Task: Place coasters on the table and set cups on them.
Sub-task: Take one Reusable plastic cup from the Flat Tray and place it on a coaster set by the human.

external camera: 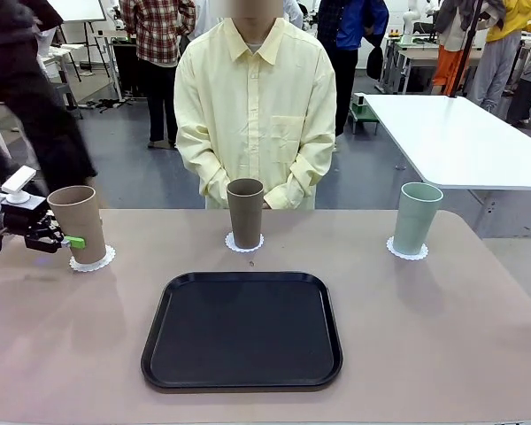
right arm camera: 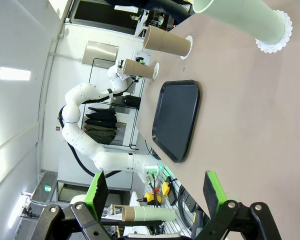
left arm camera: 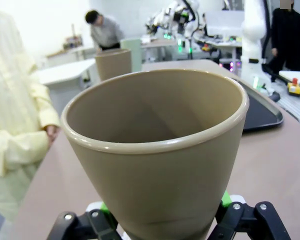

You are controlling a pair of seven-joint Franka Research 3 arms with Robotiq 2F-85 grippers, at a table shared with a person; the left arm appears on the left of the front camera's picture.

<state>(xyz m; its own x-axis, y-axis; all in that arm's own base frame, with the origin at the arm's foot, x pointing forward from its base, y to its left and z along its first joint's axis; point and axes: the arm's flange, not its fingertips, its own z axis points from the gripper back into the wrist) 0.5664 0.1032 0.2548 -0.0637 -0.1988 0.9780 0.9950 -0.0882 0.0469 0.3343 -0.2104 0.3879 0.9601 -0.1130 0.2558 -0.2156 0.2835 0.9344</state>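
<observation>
Three cups stand in a row at the far side of the table [external camera: 478, 336], each over a lacy white coaster. My left gripper [external camera: 60, 239] is shut on the left tan cup [external camera: 78, 223], whose base sits at its coaster [external camera: 94, 260]. That cup [left arm camera: 155, 150] looms between my green-padded fingers [left arm camera: 104, 209] in the left wrist view. The brown middle cup [external camera: 245, 212] is on its coaster [external camera: 244, 244], the mint cup [external camera: 417, 218] on its coaster [external camera: 407, 251]. My right gripper [right arm camera: 157, 200] is open and holds nothing, well away from the mint cup [right arm camera: 240, 17].
A black rounded-square tray [external camera: 242, 329] lies in the middle of the table near my side. A person in a pale yellow shirt [external camera: 255, 106] stands behind the middle cup with hands clasped. A white-topped table [external camera: 460, 133] is at the back right.
</observation>
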